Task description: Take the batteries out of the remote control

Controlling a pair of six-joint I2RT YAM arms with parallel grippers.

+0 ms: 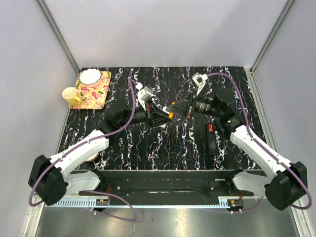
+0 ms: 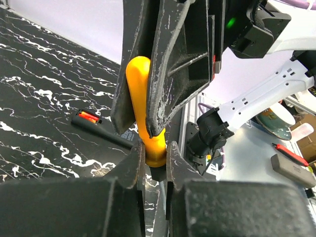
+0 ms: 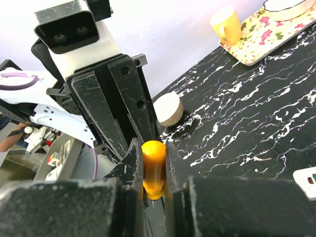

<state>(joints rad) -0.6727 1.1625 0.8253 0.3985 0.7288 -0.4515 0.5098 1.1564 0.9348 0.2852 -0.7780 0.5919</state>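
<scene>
A black remote control (image 1: 212, 139) lies on the table right of centre, with a red patch (image 1: 211, 127) at its far end. I cannot tell whether that patch is a battery. The remote also shows in the left wrist view (image 2: 101, 127). No loose batteries show. Both grippers meet above the table's middle on one orange-handled screwdriver (image 1: 170, 114). My left gripper (image 2: 155, 159) is shut on the lower end of the handle (image 2: 140, 94), just above the black collar and thin shaft. My right gripper (image 3: 154, 170) is shut on the handle (image 3: 154, 165) from the opposite side.
A floral tray (image 1: 94, 91) with a white bowl (image 1: 90, 76) stands at the back left, with a yellow mug (image 1: 72, 97) beside it. A pale round block (image 3: 168, 109) sits near the left arm. A white flat item (image 3: 307, 182) lies at the right wrist view's lower right.
</scene>
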